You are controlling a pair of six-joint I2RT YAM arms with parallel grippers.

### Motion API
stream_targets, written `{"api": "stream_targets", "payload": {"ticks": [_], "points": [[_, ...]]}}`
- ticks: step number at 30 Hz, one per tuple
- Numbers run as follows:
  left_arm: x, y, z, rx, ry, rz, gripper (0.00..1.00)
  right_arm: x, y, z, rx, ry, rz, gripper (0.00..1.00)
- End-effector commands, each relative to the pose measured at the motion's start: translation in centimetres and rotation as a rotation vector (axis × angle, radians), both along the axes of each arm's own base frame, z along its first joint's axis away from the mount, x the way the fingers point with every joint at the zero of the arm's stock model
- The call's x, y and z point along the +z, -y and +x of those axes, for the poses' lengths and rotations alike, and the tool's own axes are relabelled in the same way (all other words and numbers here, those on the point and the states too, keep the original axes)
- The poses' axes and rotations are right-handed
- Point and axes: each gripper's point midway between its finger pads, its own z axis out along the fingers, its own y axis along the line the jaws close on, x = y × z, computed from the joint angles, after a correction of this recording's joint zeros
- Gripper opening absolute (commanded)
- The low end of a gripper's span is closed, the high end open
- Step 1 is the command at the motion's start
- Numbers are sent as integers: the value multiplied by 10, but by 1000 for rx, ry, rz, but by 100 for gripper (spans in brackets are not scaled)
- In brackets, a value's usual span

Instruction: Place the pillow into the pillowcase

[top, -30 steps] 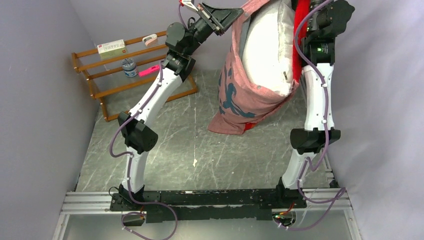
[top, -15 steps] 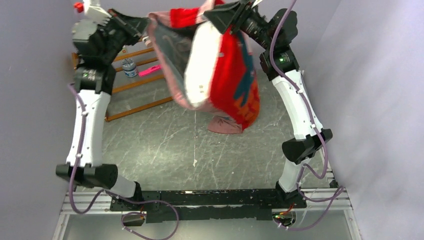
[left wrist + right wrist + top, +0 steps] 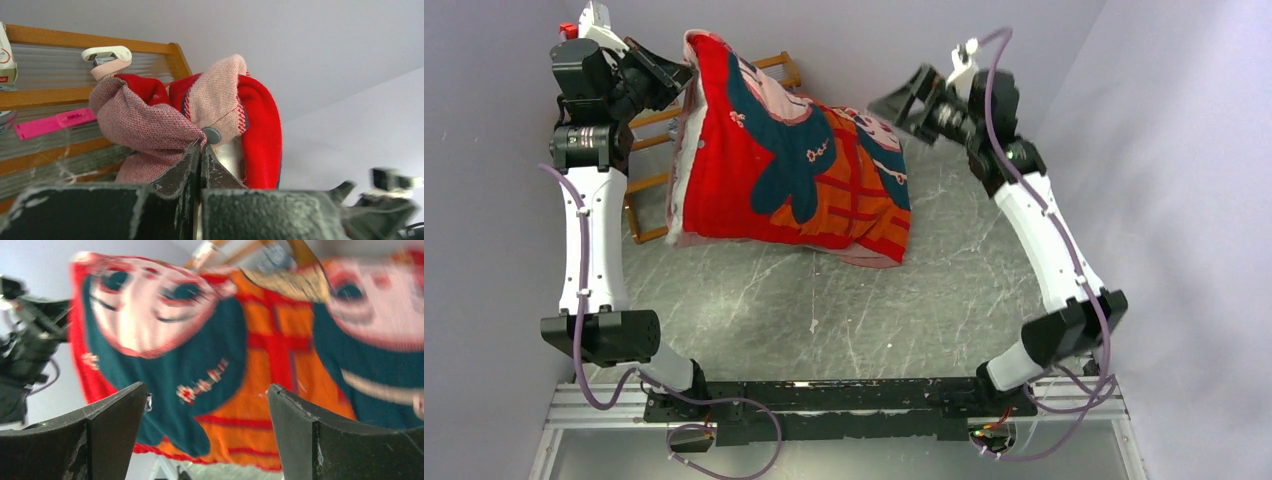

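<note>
Check the left claw (image 3: 674,72) first. Its fingers are pressed together on a bunched fold of the pillowcase (image 3: 804,170) rim, just beside a grey snap fastener (image 3: 211,135). This grip holds one corner of the case high at the far left, so the rest hangs and slopes down to the counter (image 3: 824,310), where its lower right end rests.

The right claw (image 3: 902,103) hovers in the air to the right of the case. Its fingers are wide apart with nothing between them, clear of the fabric. Treat this as one-sided support, because only one claw carries the load.

The pillow is visible only along the case's open left edge. The case is plump and rounded, so the pillow probably sits inside it. Confirm this at the opening before you treat the task as complete.

Count:
- Two arms and two claws.
- One pillowcase.
- One wooden rack (image 3: 633,222), behind the case by the far wall.
- Two printed faces in the right wrist view, both blurred.
- Four objects on the rack that you can make out in the left wrist view: a flat pink item (image 3: 55,119), a white-and-pink clip-like object (image 3: 106,55), a white box and a light-blue item.
</note>
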Motion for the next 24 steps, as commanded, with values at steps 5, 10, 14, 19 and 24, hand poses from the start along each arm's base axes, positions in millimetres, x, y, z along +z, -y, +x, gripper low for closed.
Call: {"api": "stream_targets", "payload": {"ticks": [5, 10, 14, 19, 24], "points": [[54, 19, -31, -86, 177, -12, 5, -122, 41, -46, -325, -425, 273, 100], [56, 17, -33, -78, 180, -2, 5, -156, 22, -33, -307, -488, 364, 99], [57, 18, -35, -77, 185, -3, 5, -186, -5, -15, -339, -583, 371, 99], [65, 21, -36, -96, 221, -37, 5, -205, -30, 11, -372, -591, 431, 67], [89, 31, -38, -157, 288, -117, 5, -158, -15, 45, -425, -441, 417, 0]]}}
